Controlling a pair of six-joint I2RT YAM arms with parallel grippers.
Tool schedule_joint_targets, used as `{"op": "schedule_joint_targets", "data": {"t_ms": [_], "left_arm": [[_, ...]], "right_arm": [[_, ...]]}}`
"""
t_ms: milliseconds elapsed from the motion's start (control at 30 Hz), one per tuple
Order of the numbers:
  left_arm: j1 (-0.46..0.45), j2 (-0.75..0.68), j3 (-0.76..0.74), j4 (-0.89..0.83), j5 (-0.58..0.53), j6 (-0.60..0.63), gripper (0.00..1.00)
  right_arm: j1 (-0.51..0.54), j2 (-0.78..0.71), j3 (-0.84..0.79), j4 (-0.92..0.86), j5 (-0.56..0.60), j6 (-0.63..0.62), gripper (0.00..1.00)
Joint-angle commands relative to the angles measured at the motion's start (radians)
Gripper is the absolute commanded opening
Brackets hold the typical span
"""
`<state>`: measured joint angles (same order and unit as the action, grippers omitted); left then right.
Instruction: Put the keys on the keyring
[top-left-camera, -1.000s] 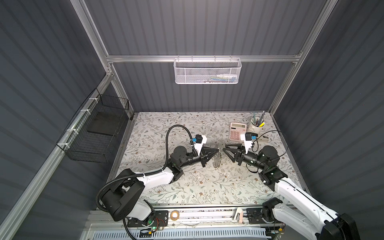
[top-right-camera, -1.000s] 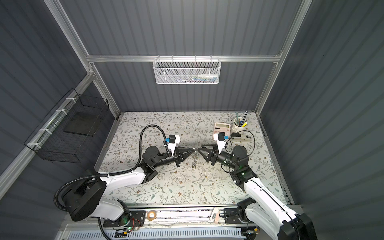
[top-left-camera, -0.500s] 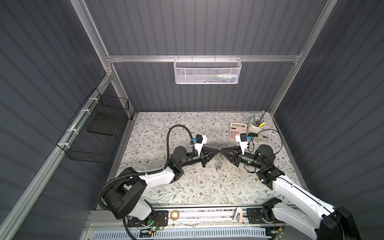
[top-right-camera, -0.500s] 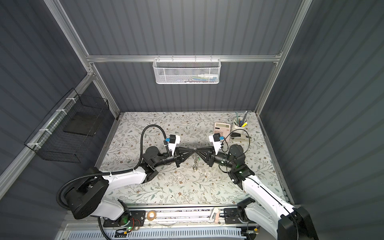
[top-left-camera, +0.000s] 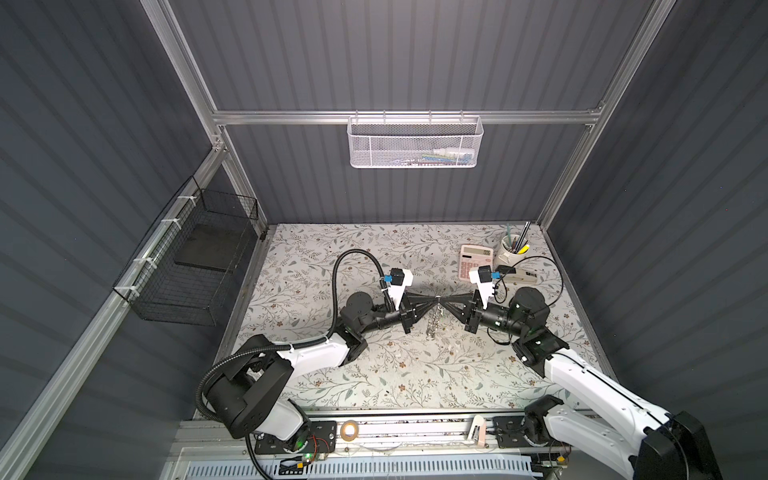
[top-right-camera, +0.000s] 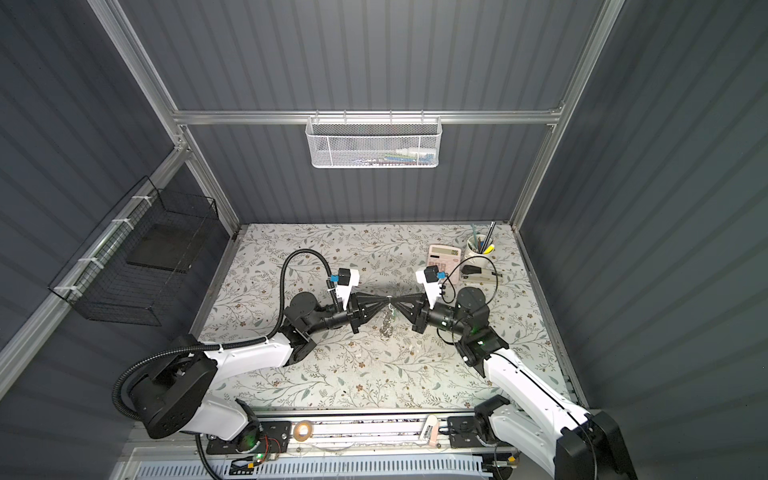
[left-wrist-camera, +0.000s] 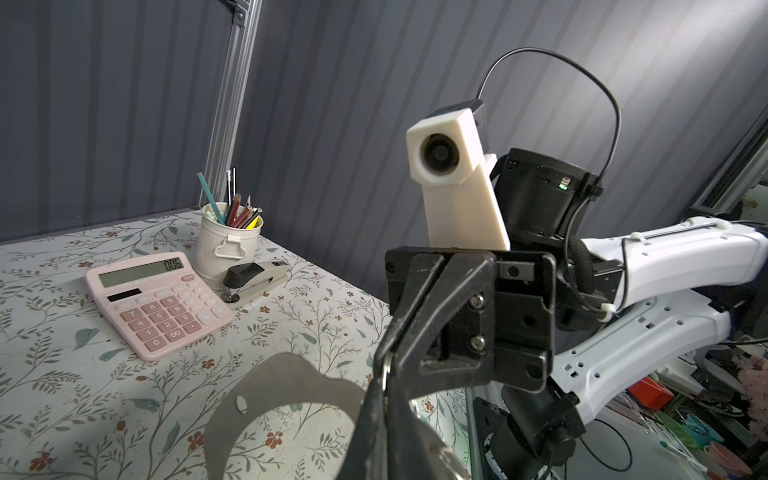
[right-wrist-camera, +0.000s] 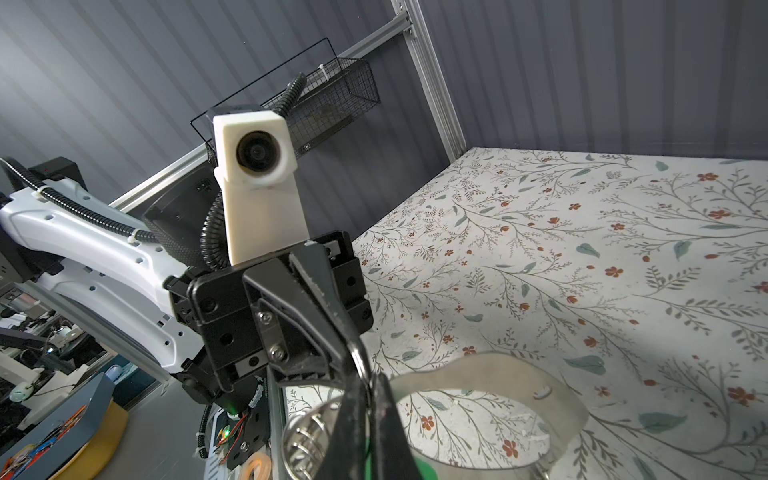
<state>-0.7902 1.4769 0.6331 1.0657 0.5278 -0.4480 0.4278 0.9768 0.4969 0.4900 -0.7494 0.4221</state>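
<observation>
- The keyring (top-left-camera: 432, 322) hung over the middle of the counter (top-left-camera: 332, 374), its silvery pieces bunched below the point where the two grippers met.
- The right gripper (top-left-camera: 443, 300) was clamped on the keyring's thin wire (plainest in the left wrist view).
- The left gripper (top-left-camera: 433, 300) met it tip to tip. I could not tell whether its jaws gripped.
- A green bit (right-wrist-camera: 424, 469) showed by the right gripper's fingers (perhaps the key).
- A pink calculator (top-left-camera: 476, 262), stapler (top-left-camera: 517, 274) and pencil cup (top-left-camera: 510, 249) sat in the far right corner.
</observation>
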Motion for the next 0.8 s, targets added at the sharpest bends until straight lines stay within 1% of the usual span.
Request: {"op": "schedule_joint_targets", "data": {"t_ms": [0, 100, 167, 267, 333, 433, 467, 567, 667, 767], "left_arm": [[-0.004, -0.054, 0.028, -0.083, -0.013, 0.078, 0.29], [0.016, -0.106, 0.034, -0.207, -0.029, 0.114, 0.37], [0.042, -0.148, 0.047, -0.321, -0.028, 0.141, 0.41], [0.082, -0.218, 0.077, -0.529, -0.023, 0.201, 0.43], [0.099, -0.268, 0.126, -0.721, -0.017, 0.287, 0.46], [0.103, -0.309, 0.245, -1.061, -0.012, 0.483, 0.47], [0.103, -0.307, 0.3, -1.167, -0.012, 0.543, 0.47], [0.103, -0.272, 0.43, -1.398, 0.017, 0.685, 0.47], [0.103, -0.203, 0.561, -1.577, 0.067, 0.779, 0.47], [0.103, -0.108, 0.698, -1.734, 0.094, 0.856, 0.44]], "right_arm": [[0.012, -0.003, 0.032, -0.024, 0.019, -0.013, 0.0], [0.015, -0.005, 0.035, -0.039, 0.028, -0.024, 0.0], [0.018, -0.007, 0.038, -0.047, 0.03, -0.03, 0.0], [0.022, -0.009, 0.039, -0.055, 0.035, -0.041, 0.0], [0.027, -0.007, 0.044, -0.07, 0.041, -0.052, 0.0], [0.042, -0.008, 0.055, -0.1, 0.054, -0.078, 0.0], [0.05, -0.009, 0.058, -0.11, 0.063, -0.09, 0.0], [0.073, -0.001, 0.068, -0.132, 0.073, -0.116, 0.0], [0.093, 0.011, 0.079, -0.149, 0.079, -0.137, 0.0], [0.107, 0.023, 0.089, -0.163, 0.081, -0.152, 0.0]]}}
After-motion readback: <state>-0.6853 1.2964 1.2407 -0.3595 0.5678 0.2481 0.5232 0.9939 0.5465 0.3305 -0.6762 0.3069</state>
